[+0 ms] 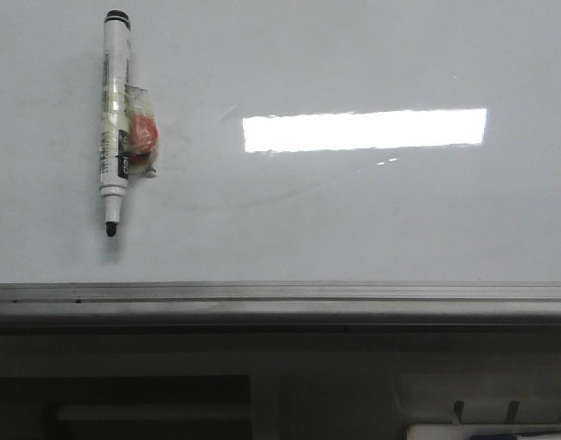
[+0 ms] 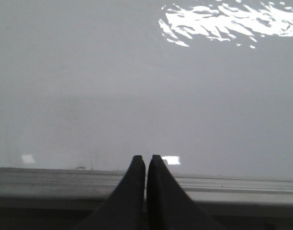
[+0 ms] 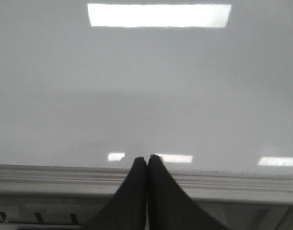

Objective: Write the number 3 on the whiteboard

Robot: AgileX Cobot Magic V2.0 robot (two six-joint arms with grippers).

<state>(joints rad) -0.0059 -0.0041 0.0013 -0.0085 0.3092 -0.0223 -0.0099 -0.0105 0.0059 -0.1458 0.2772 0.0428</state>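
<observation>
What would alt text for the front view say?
An uncapped marker pen with a red lump taped to it lies on a blank whiteboard, left of a bright light reflection. No number is written; no grippers show.

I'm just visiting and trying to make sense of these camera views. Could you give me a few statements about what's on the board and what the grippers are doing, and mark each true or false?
1. A marker pen lies on the whiteboard. True.
2. A number 3 is already drawn on the board. False: no black marker line shows, only faint smudges and a bright light reflection.
3. The left gripper is shut and holds nothing. True.
4. The right gripper holds the marker. False: it is shut and empty, near the board's frame.
5. The marker's black tip is capped. False: the tip is bare, pointing toward the grey frame.
</observation>
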